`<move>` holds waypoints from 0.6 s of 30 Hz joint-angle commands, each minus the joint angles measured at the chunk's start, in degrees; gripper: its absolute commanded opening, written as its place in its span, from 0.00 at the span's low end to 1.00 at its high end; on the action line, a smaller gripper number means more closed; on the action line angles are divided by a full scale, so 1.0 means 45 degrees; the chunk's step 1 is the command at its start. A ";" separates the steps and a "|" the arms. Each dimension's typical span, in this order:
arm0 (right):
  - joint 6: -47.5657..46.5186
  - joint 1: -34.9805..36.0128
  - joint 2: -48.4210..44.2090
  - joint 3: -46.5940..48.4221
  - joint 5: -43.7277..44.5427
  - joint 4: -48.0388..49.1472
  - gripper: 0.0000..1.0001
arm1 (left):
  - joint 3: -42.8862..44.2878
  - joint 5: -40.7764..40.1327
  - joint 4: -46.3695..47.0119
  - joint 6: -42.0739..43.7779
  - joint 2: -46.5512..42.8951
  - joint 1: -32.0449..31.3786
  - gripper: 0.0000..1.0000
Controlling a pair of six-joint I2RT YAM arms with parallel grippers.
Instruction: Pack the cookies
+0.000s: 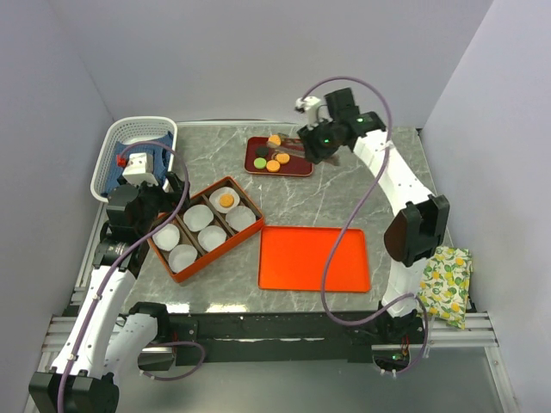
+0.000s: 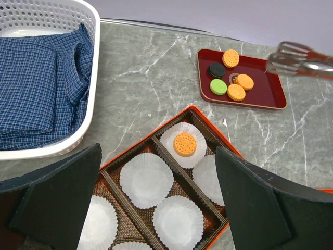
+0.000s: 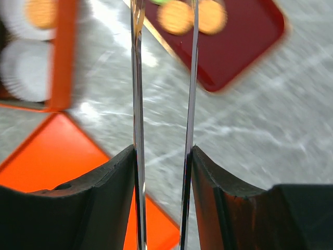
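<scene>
The left gripper (image 2: 157, 153) hangs at the left back side of the box (image 2: 208, 123), beside the white basket, with its jaws spread wide and nothing between them. The box holds white paper cups (image 2: 146, 179) in its compartments, and one orange cookie (image 2: 184, 144) already lies in the cup at the far corner. Just right of the box a flat orange lid (image 1: 314, 258) rests on the table (image 1: 379, 185).

Farther back, the other cookies (image 2: 236, 92), three orange, one green and one black, sit bunched on the dark red tray (image 2: 260, 88), well apart from the left gripper. The right gripper (image 3: 162, 151) is clamped on the handle end of a pair of tongs (image 2: 302, 60), whose two blades run straight out from its fingers toward that tray. So the cookies lie ahead of the tongs along their long axis, and the right arm is plainly the nearer one.

From the left wrist view the tong tips look to be at the tray's right end, just short of the pile. The right wrist picture is blurred and cuts the tips off, so I cannot say whether they touch anything. The blades stand apart and appear to hold nothing. The coming pick depends on sliding the tips forward over one disc.
</scene>
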 commanded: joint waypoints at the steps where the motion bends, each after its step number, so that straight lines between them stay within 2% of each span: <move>1: 0.0153 -0.1081 0.0425 0.0021 -0.0505 0.0260 0.51 | 0.0100 0.0043 0.0369 0.0152 -0.0073 0.0025 0.96; 8: 0.0036 -0.1787 0.1774 0.0626 -0.0857 0.0007 0.51 | 0.0120 0.0024 0.0349 0.0152 -0.0053 0.0025 0.96; 18: -0.0042 -0.1827 0.3044 0.1270 -0.0603 -0.0130 0.51 | 0.0100 0.0043 0.0369 0.0171 -0.0014 0.0025 0.96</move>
